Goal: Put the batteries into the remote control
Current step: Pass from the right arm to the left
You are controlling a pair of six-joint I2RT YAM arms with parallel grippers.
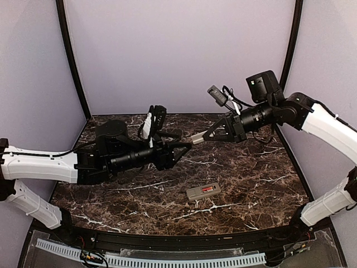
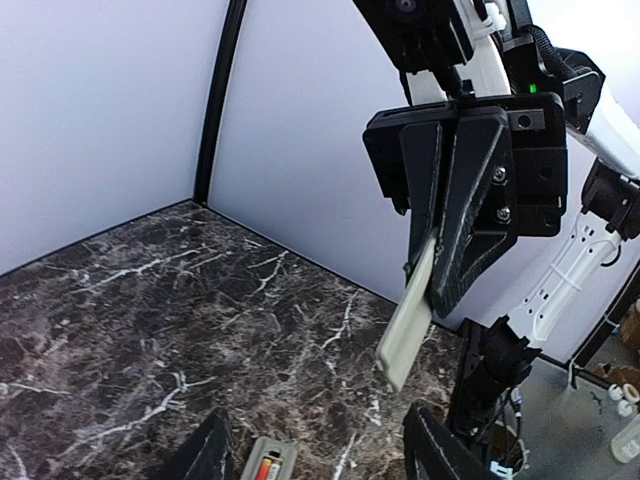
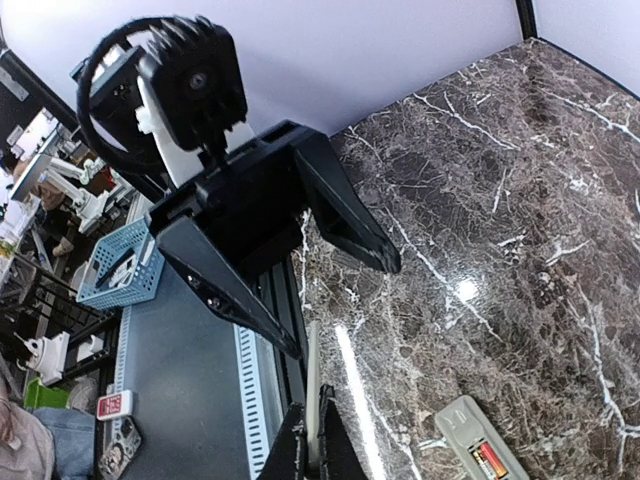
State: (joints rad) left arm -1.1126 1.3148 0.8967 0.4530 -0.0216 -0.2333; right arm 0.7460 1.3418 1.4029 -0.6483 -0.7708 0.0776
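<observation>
The remote control (image 1: 203, 192) lies grey back up on the marble table (image 1: 251, 178), with red batteries (image 1: 207, 189) in its open recess. It also shows at the bottom of the left wrist view, remote control (image 2: 264, 462), and in the right wrist view, remote control (image 3: 478, 448), with the batteries (image 3: 489, 462). My right gripper (image 1: 205, 135) is shut on a thin pale cover plate (image 1: 197, 138), held in the air above the table's middle. The cover plate (image 2: 408, 330) hangs edge-on from it. My left gripper (image 1: 182, 152) stands open just left of the plate, holding nothing.
Purple walls close in the back and both sides. A black rail and a white slotted strip (image 1: 167, 258) run along the near edge. Off the table's near edge are a blue basket (image 3: 122, 265) and other clutter.
</observation>
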